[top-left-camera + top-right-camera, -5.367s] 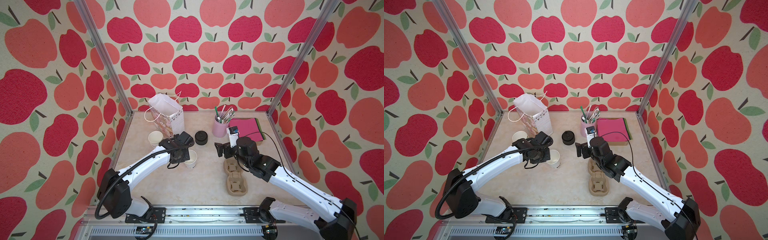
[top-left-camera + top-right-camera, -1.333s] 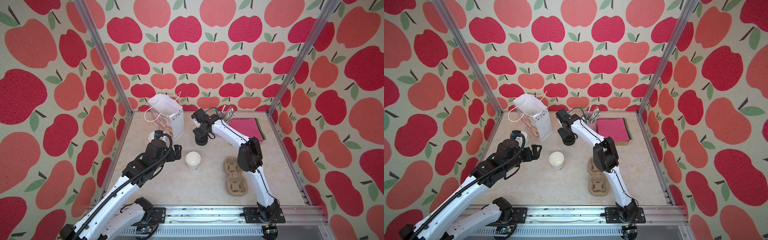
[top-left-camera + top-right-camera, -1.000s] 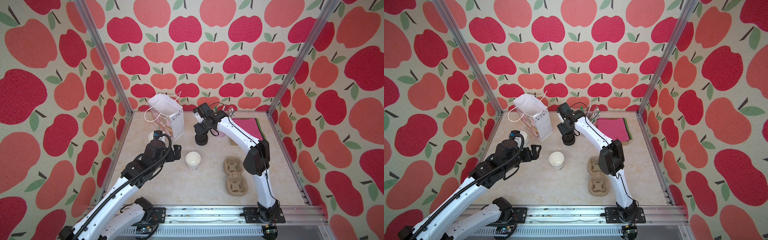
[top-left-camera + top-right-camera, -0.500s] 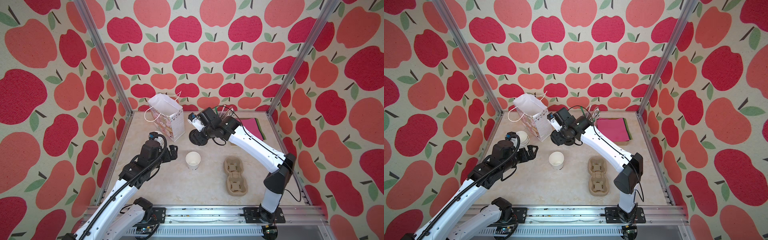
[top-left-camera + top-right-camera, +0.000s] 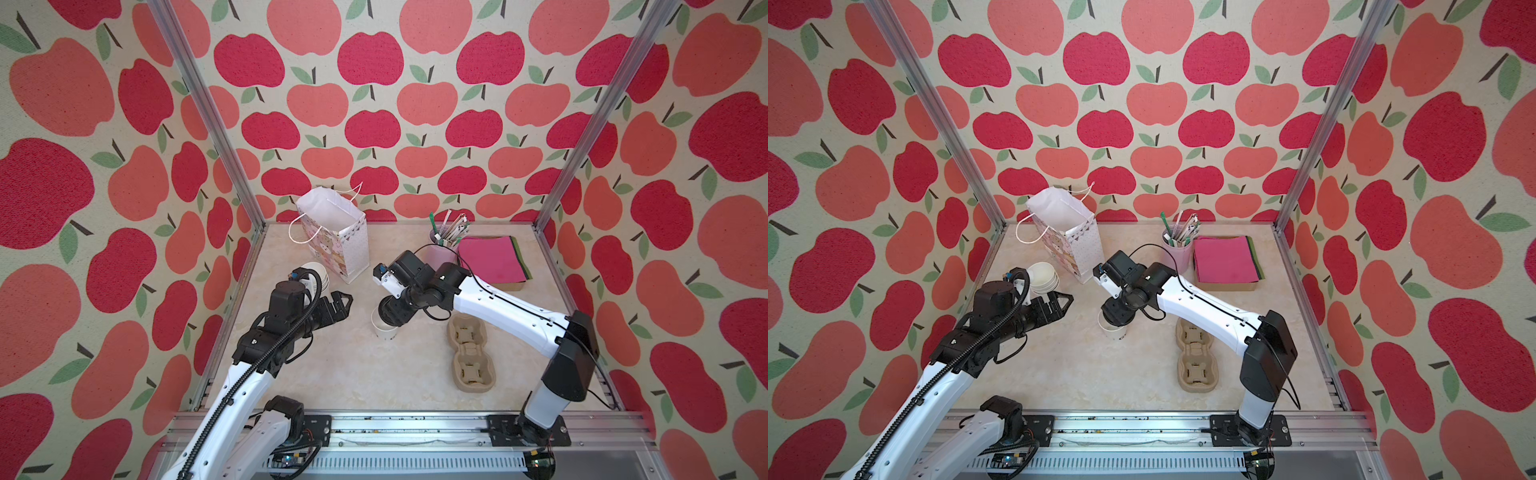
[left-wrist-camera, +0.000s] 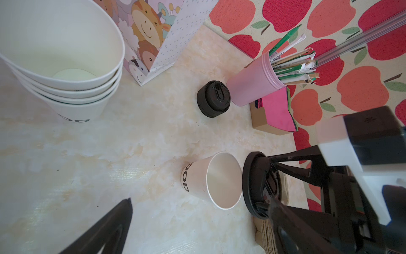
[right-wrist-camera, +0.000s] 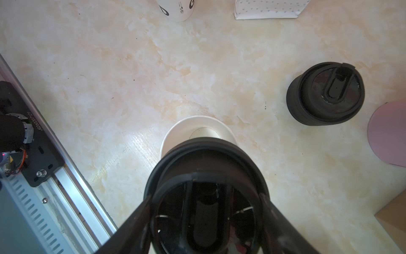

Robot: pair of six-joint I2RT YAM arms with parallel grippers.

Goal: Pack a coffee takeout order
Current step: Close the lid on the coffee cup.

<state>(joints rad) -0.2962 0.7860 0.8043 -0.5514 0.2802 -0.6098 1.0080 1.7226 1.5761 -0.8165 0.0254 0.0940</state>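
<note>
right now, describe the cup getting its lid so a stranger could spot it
On the marbled table, look in front of the cartoon-animal gift bag. A single white cup stands there with a black lid held just above it, unlike the nested cup stack by the wall.

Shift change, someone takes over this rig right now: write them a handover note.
Left end effector: open, empty, near the cup stack.
Right end effector: shut on the black lid, held over the white cup, not seated.
Green straw in the pink holder; pink napkin on its pile.
Done: cup set out, lid picked.
Left: seat lid, pack cup, straw, napkin into the bag.
</note>
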